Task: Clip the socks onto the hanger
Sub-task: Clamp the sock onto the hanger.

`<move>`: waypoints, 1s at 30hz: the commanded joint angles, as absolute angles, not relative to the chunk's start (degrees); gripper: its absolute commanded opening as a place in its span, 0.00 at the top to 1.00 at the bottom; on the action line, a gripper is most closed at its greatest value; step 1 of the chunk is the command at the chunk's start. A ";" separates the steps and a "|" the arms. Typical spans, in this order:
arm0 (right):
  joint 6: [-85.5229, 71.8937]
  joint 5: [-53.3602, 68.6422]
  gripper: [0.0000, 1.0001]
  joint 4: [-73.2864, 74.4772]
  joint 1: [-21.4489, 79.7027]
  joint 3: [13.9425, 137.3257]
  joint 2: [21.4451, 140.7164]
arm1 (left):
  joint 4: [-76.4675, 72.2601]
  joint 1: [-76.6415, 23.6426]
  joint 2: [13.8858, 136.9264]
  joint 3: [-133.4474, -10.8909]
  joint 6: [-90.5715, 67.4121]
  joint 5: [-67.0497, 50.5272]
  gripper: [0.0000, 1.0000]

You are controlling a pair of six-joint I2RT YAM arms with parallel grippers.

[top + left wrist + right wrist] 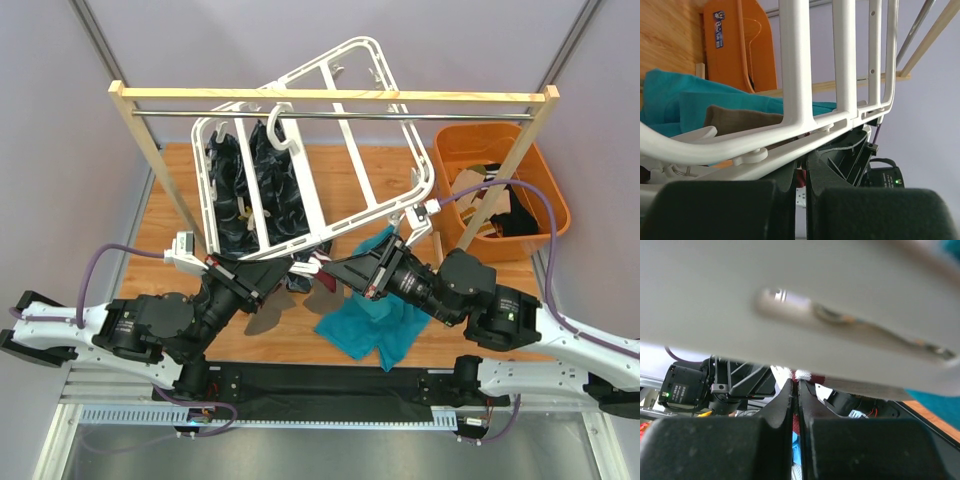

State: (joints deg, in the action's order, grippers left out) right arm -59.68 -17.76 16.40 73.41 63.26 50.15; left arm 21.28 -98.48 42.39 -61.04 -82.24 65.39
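The white hanger (424,172) hangs tilted from the rack's rail; its bars fill the left wrist view (795,65) and blur overhead in the right wrist view (790,290). Both grippers meet under its near edge. My right gripper (327,268) (795,385) is shut on the red-and-white striped sock (802,375), held up to the frame. My left gripper (298,266) (801,167) is closed on what looks like a small white clip, with the red sock (801,177) showing just beyond. A teal sock (375,325) (670,100) and a grey-brown sock (268,318) (740,120) hang from the hanger.
The wooden rack (330,94) with its metal rail spans the back. A dark patterned cloth (270,190) lies under the hanger's left half. An orange bin (455,145) (740,45) holding more socks stands at the back right, behind the rack's right leg.
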 commanded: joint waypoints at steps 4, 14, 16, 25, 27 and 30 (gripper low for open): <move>-60.74 -15.56 1.00 15.46 73.30 62.40 49.57 | 23.90 -99.05 42.72 -60.03 -80.60 61.52 1.00; -59.94 -15.38 1.00 16.26 73.21 62.66 49.39 | 24.35 -98.96 41.75 -59.24 -81.56 62.23 1.00; -59.85 -14.77 1.00 16.00 73.21 63.28 50.01 | 24.35 -98.97 41.66 -59.24 -81.74 62.14 1.00; -59.68 -13.97 1.00 14.77 71.98 63.37 51.77 | 23.82 -98.96 41.49 -58.98 -81.56 61.52 1.00; -59.59 -14.41 1.00 14.42 71.63 62.84 51.07 | 23.90 -98.96 41.22 -58.71 -81.65 61.52 1.00; -59.33 -14.68 1.00 13.80 71.19 62.49 50.45 | 23.82 -98.96 41.13 -58.62 -81.65 61.61 1.00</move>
